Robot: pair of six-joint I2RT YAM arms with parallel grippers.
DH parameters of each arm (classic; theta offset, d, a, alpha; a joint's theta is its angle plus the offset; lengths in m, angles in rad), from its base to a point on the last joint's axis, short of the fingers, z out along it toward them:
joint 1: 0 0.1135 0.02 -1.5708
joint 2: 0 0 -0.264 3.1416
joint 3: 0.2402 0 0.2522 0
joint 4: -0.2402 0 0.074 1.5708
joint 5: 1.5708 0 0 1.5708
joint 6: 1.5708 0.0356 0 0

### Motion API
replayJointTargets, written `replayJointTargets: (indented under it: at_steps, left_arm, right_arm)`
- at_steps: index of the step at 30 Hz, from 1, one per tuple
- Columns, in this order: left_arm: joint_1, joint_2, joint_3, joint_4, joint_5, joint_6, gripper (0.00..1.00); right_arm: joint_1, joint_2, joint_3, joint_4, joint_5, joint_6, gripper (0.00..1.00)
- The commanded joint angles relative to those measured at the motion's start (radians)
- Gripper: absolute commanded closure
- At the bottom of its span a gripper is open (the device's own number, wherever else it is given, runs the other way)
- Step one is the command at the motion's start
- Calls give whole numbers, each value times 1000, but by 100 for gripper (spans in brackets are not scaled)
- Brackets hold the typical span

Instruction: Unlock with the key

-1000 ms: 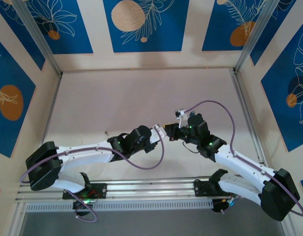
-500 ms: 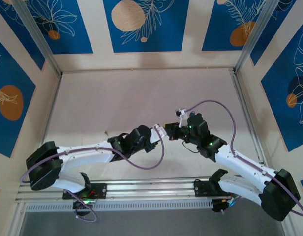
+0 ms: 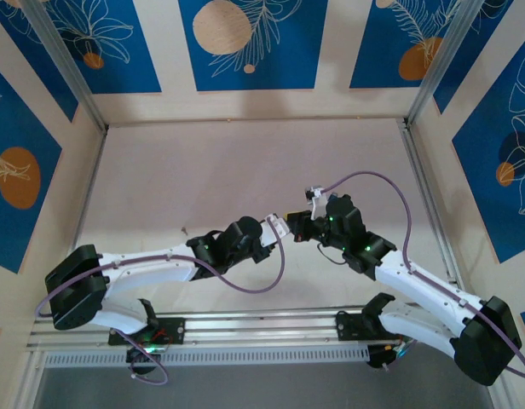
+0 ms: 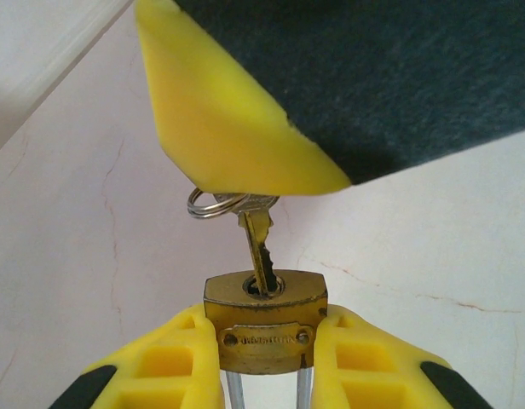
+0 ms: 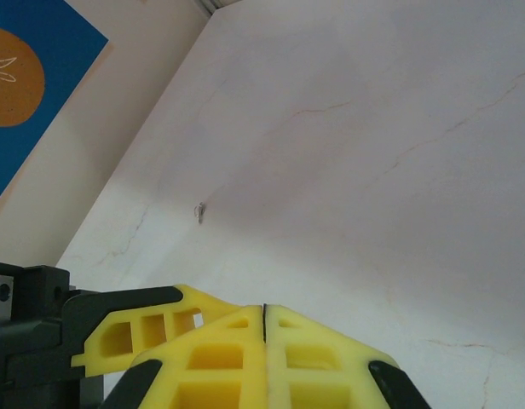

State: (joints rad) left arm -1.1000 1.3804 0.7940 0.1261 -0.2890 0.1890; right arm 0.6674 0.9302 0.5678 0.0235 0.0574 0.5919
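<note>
Top external: high behind both arm bases [image 3: 152, 328], looking down on the pale marbled tabletop [image 3: 245, 162].
Left wrist: very close, facing small brass padlock [image 4: 264, 328] and tiny silver key [image 4: 261, 247].
Right wrist: low, facing tabletop's far-left corner.
Shared: tabletop.

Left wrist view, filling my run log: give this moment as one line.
left gripper: shut on padlock | right gripper: shut on key | key: tip in keyhole
</note>
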Motion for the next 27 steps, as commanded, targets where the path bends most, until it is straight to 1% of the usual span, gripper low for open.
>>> replayJointTargets:
  at_steps: [1, 8, 17, 27]
  left_arm:
    - [-3, 2, 18, 76, 8, -10, 96]
    - [-3, 6, 17, 78, 11, -12, 96]
    - [-4, 13, 20, 73, 19, -16, 96]
    - [-4, 13, 21, 82, 20, -17, 96]
  right_arm:
    - [6, -25, 16, -48, 23, -25, 100]
    - [-8, -40, 19, -61, 25, -33, 100]
    - [-26, -34, 20, -32, 12, -22, 100]
    - [-29, -10, 9, 12, -37, 10, 100]
